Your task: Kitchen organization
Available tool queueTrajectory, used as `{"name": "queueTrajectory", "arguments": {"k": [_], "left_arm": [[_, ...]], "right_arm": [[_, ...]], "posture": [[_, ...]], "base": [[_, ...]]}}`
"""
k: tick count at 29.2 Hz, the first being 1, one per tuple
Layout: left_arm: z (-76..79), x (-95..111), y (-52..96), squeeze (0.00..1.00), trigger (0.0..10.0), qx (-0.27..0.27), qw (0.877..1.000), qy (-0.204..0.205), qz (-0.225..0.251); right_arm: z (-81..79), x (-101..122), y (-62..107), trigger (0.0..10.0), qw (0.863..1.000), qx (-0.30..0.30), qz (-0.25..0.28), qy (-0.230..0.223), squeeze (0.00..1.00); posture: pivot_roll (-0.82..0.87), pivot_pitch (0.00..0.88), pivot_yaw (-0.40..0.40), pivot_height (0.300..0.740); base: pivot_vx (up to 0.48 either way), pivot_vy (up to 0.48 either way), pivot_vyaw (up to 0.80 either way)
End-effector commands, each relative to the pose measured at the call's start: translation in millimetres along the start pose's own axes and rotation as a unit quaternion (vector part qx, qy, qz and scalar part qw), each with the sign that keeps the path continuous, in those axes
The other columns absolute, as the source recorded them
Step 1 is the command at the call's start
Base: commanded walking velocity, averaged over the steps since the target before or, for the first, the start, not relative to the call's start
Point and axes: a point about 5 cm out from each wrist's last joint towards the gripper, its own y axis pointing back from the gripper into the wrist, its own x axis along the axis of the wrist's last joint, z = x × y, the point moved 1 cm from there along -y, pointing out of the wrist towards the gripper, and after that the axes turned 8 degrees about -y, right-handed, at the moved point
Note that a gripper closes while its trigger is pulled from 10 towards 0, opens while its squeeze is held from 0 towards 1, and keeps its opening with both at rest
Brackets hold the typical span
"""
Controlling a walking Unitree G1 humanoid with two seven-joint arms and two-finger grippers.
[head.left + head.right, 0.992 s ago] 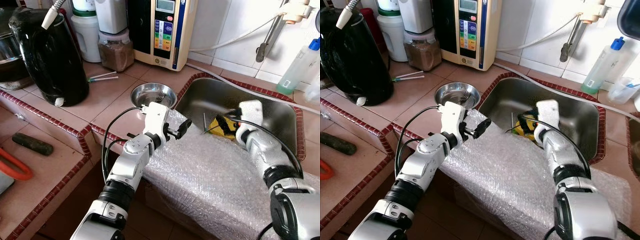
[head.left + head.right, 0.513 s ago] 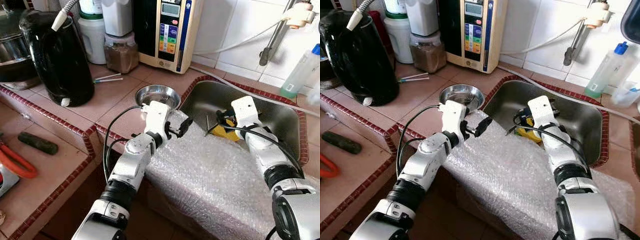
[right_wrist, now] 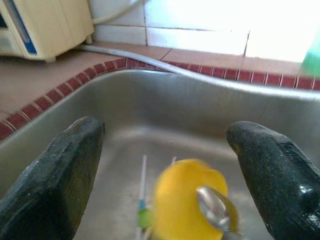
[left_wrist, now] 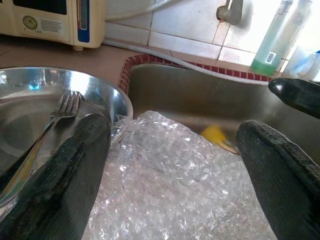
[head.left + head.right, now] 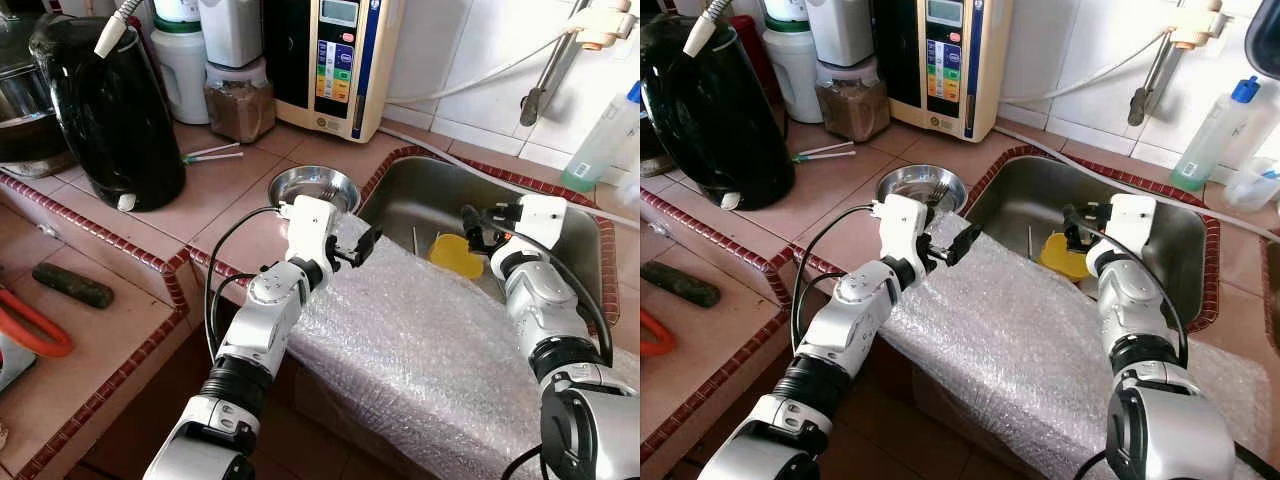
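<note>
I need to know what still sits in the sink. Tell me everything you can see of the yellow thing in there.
The yellow sponge is small and flower-shaped, lying on the steel sink floor near the bubble wrap. A metal spoon rests on it, and a thin stick with a green end lies beside it. The right hand hovers above, open, touching nothing.
</note>
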Motion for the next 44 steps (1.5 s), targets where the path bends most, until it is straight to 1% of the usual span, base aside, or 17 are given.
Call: {"name": "queueTrajectory", "arguments": {"k": [1,3,7,11,15,17,20,22,24,30,32,34,36,38,40,41,44], "left_arm": [[2.7,4.4,-3.8,0.0,10.0,-0.002,1.0,-0.006,0.005],[2.7,4.5,-3.9,0.0,10.0,-0.001,1.0,-0.006,0.005],[2.3,5.7,-4.1,0.0,10.0,0.002,1.0,-0.005,0.009],[-2.9,8.1,-2.7,0.0,10.0,0.022,1.0,0.001,0.013],[-5.0,8.6,-1.4,0.0,10.0,0.027,1.0,0.003,0.014],[-7.7,7.3,0.5,0.0,10.0,0.028,1.0,0.0,0.011],[-10.2,6.4,0.8,0.0,10.0,0.033,0.999,-0.002,0.009],[-11.7,6.8,0.7,0.0,10.0,0.037,0.999,-0.002,0.01],[-11.9,7.1,0.8,0.0,10.0,0.039,0.999,-0.005,0.009],[-17.3,10.3,6.0,0.0,10.0,0.053,0.998,-0.03,0.009],[-24.4,14.7,13.1,0.0,10.0,0.059,0.997,-0.053,0.016],[-28.5,16.7,16.3,0.0,10.0,0.067,0.996,-0.059,0.019],[-42.8,21.9,24.4,0.0,10.0,0.087,0.994,-0.061,0.022],[-50.4,26.1,28.4,0.0,10.0,0.094,0.993,-0.066,0.029],[-55.8,27.6,30.6,0.0,10.0,0.104,0.992,-0.065,0.029],[-58.2,28.9,32.0,0.0,10.0,0.106,0.992,-0.063,0.031],[-61.9,29.2,34.9,0.0,10.0,0.12,0.991,-0.059,0.03]], "right_arm": [[-4.4,9.9,-4.3,10.0,0.999,0.008,0.017,-0.035,0.0],[-4.7,12.6,-4.8,10.0,0.999,0.008,0.023,-0.034,0.0],[-5.1,19.6,-5.4,10.0,0.999,0.006,0.041,-0.007,0.0],[-7.0,25.6,-4.4,10.0,0.998,0.016,0.057,0.013,0.0],[-8.3,24.6,-3.8,10.0,0.998,0.018,0.055,0.02,0.0],[-9.5,21.6,-2.0,10.0,0.998,0.024,0.054,0.039,0.0],[-9.1,17.1,-0.3,10.0,0.998,0.023,0.048,0.039,0.0],[-9.6,12.7,0.6,10.0,0.999,0.021,0.041,0.028,0.0],[-11.0,12.5,1.6,10.0,0.998,0.024,0.045,0.036,0.0],[-19.5,16.0,1.7,10.0,0.996,0.049,0.048,0.058,0.0],[-27.3,22.2,0.5,10.0,0.994,0.065,0.055,0.074,0.0],[-32.0,25.2,0.4,10.0,0.992,0.074,0.06,0.085,0.0],[-51.0,33.0,2.5,10.0,0.984,0.114,0.077,0.111,0.0],[-60.5,36.5,4.7,10.0,0.981,0.128,0.086,0.117,0.0],[-64.6,39.3,5.9,10.0,0.979,0.127,0.095,0.129,0.0],[-67.4,41.0,6.4,10.0,0.98,0.128,0.097,0.122,0.0],[-67.9,44.8,7.1,10.0,0.98,0.115,0.105,0.127,0.0]], "posture": [[0.04,0.0,-0.009,0.74],[0.04,0.0,-0.009,0.74],[0.04,0.0,-0.01,0.74],[0.03,0.0,-0.01,0.74],[0.02,0.0,-0.005,0.74],[0.02,0.0,-0.003,0.74],[0.02,0.0,-0.001,0.74],[0.02,0.0,0.0,0.74],[0.02,0.0,0.001,0.74],[0.03,0.0,-0.008,0.74],[0.03,0.0,-0.007,0.74],[0.04,0.0,-0.005,0.74],[0.04,0.0,-0.002,0.74],[0.04,0.0,0.0,0.74],[0.04,0.0,0.0,0.74],[0.04,0.0,0.002,0.74],[0.03,0.0,0.007,0.74]], "base": [[0.0,0.0,0.0],[0.0,0.0,0.0],[0.0,0.0,0.0],[0.0,0.0,0.0],[0.0,0.0,-0.39],[0.0,0.0,-0.69],[0.0,0.0,-0.75],[0.0,0.0,-0.78],[0.0,0.0,-0.77],[0.0,0.0,-0.46],[0.0,0.0,0.0],[0.0,0.0,0.0],[0.0,0.0,0.0],[0.0,0.0,0.0],[0.0,0.0,0.0],[0.0,0.0,0.0],[0.0,0.0,0.0]]}}
